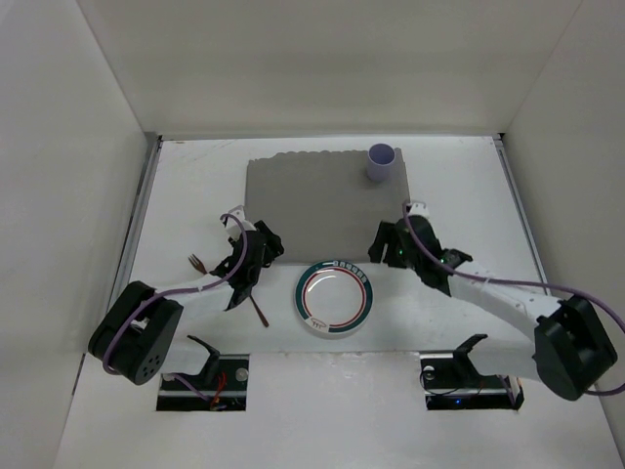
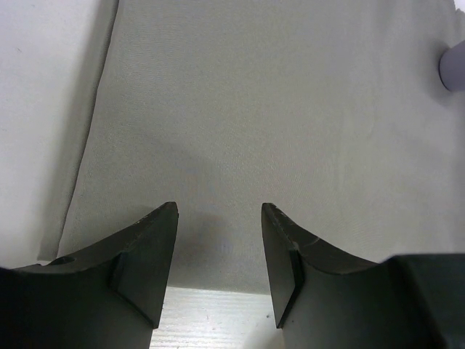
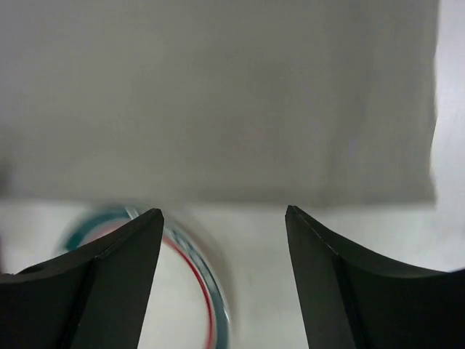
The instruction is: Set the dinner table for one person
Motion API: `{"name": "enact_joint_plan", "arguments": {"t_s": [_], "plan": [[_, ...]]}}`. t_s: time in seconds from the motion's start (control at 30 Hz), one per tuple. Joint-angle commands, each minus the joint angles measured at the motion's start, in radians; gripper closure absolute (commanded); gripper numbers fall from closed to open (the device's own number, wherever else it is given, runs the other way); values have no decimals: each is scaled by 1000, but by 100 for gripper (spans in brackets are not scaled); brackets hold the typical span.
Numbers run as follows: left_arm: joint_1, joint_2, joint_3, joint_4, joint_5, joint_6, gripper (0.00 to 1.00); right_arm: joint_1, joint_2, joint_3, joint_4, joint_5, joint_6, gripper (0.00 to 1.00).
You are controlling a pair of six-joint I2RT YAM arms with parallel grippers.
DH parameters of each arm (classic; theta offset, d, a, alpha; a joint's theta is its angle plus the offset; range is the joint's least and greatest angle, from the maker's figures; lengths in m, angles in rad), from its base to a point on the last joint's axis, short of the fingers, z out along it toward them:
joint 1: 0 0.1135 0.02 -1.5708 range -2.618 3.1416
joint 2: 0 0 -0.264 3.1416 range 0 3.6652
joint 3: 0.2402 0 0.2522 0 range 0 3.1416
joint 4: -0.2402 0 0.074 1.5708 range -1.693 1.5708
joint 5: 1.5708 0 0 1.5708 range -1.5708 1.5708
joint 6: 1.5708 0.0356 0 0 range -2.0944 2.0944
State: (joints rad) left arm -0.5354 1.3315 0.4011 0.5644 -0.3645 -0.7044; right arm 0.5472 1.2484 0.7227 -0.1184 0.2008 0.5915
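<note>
The dinner table (image 1: 469, 195) is a white top with a grey placemat (image 1: 322, 200) lying on it. A purple cup (image 1: 380, 161) stands on the mat's far right corner. A white plate (image 1: 335, 296) with a green and red rim rests on the table just in front of the mat. My left gripper (image 1: 268, 244) hangs open over the mat's near left edge; in the left wrist view the left gripper (image 2: 219, 218) has only placemat (image 2: 276, 123) between its jaws. My right gripper (image 1: 379, 249) is open beside the plate's far right rim; the right gripper (image 3: 224, 218) holds nothing, with the blurred plate (image 3: 182, 291) at its lower left.
A fork head (image 1: 196, 262) pokes out left of the left arm. A brown utensil handle (image 1: 259, 311) lies left of the plate. White walls enclose the table on three sides. In the left wrist view the cup (image 2: 454, 65) shows at the right edge.
</note>
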Motion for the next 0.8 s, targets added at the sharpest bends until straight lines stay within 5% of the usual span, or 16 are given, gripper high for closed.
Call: {"name": "enact_joint_plan", "arguments": {"t_s": [0.0, 0.13, 0.33, 0.77], "plan": [[5, -20, 13, 43, -7, 2, 52, 78, -118, -110, -58, -1, 62, 25], [13, -6, 15, 40, 9, -6, 52, 170, -179, -204, -102, -37, 155, 25], [5, -5, 16, 43, 6, -6, 52, 193, -118, -296, 66, -159, 248, 32], [21, -25, 4, 43, 10, -6, 52, 99, -55, -376, 261, -346, 304, 86]]}}
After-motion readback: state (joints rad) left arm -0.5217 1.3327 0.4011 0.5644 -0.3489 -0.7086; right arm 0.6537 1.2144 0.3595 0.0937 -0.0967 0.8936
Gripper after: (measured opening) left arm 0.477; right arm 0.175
